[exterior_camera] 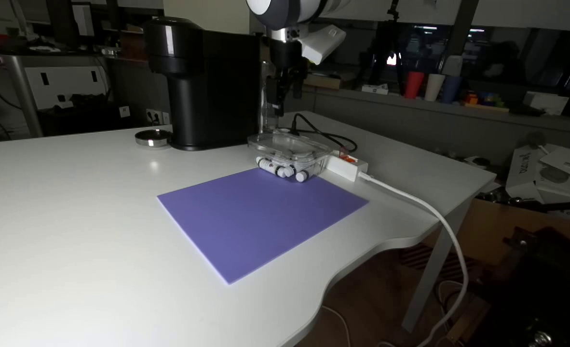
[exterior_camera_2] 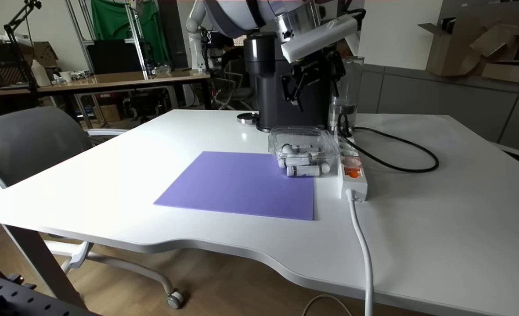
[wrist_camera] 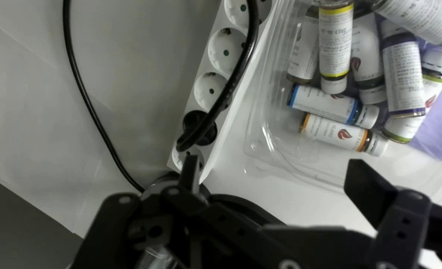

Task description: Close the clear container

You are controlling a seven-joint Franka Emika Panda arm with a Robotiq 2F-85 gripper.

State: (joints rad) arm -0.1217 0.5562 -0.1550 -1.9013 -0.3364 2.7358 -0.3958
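The clear container [exterior_camera: 292, 153] is a low see-through plastic tub holding several small white-labelled bottles. It sits partly on the purple mat, right beside the power strip, and also shows in an exterior view [exterior_camera_2: 304, 142] and the wrist view [wrist_camera: 277, 140]. Clear plastic spans its top in the exterior views. I cannot tell whether the lid is pressed down. My gripper [wrist_camera: 275, 167] is open and empty, its fingers wide apart. It hangs above and behind the container, in front of the black coffee machine, as both exterior views show [exterior_camera_2: 317, 101]. It touches nothing that I can see.
The tall black coffee machine [exterior_camera: 227, 91] and a clear cylinder [exterior_camera_2: 348, 87] stand behind the container. The white power strip [exterior_camera_2: 354, 182] with its black cable [exterior_camera_2: 400, 164] lies alongside. The purple mat [exterior_camera: 261, 217] lies in front. A round metal tray [exterior_camera: 153, 138] stands by the machine.
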